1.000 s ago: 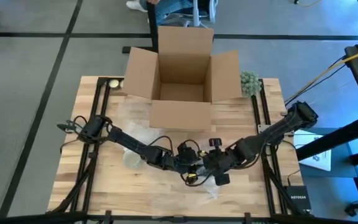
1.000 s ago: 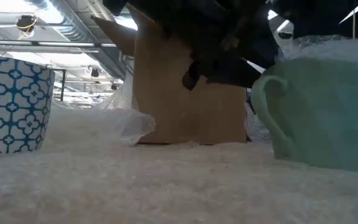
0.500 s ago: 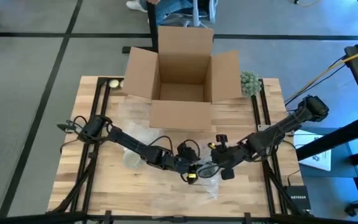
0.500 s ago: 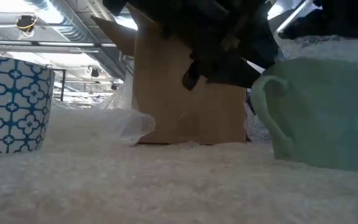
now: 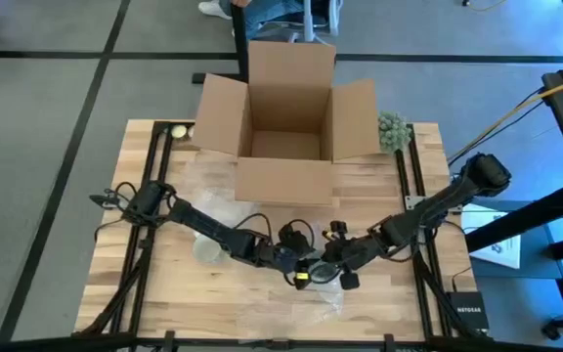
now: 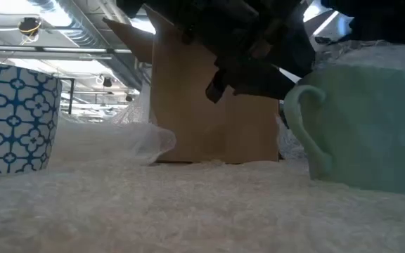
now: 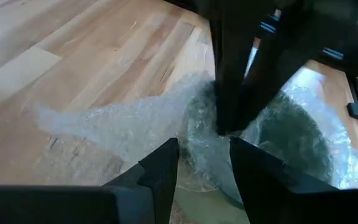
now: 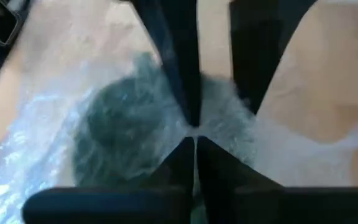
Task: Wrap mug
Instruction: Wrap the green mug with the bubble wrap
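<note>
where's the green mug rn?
High view: green mug sits front-centre on the table, on bubble wrap, between left gripper and right gripper.

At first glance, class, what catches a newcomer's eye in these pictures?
The big open cardboard box at the table's far edge. In front of it both arms meet over a green mug in bubble wrap, the left hand and right hand nearly touching. A blue-patterned cup stands apart.

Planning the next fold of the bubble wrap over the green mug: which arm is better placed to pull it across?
Probably the right. The right tool looks shut on the bubble wrap at the green mug; the left tool is open beside it.
</note>
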{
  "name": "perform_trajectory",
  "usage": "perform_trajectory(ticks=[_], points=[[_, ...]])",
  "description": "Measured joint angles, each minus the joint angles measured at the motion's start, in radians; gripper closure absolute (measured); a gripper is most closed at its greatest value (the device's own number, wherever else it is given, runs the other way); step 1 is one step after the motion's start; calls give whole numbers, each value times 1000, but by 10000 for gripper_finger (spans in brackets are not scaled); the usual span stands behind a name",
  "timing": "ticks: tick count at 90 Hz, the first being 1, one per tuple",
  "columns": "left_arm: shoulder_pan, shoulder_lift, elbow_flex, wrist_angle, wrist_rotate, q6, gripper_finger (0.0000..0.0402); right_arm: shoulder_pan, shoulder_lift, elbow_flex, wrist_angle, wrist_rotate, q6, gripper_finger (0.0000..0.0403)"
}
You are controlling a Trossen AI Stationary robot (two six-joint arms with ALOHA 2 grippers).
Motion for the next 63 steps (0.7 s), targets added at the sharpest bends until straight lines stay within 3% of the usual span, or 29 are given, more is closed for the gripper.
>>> perform_trajectory(ticks=[19, 34, 63], points=[[-1, 2, 52, -50, 31, 25, 270, 0, 5, -1, 24, -3, -7, 402], [-8, -20, 118, -214, 43, 19, 270, 0, 5, -1, 18, -3, -21, 402], [-27, -75, 133, -285, -64, 24, 270, 0, 9, 30, -16, -13, -148, 402]])
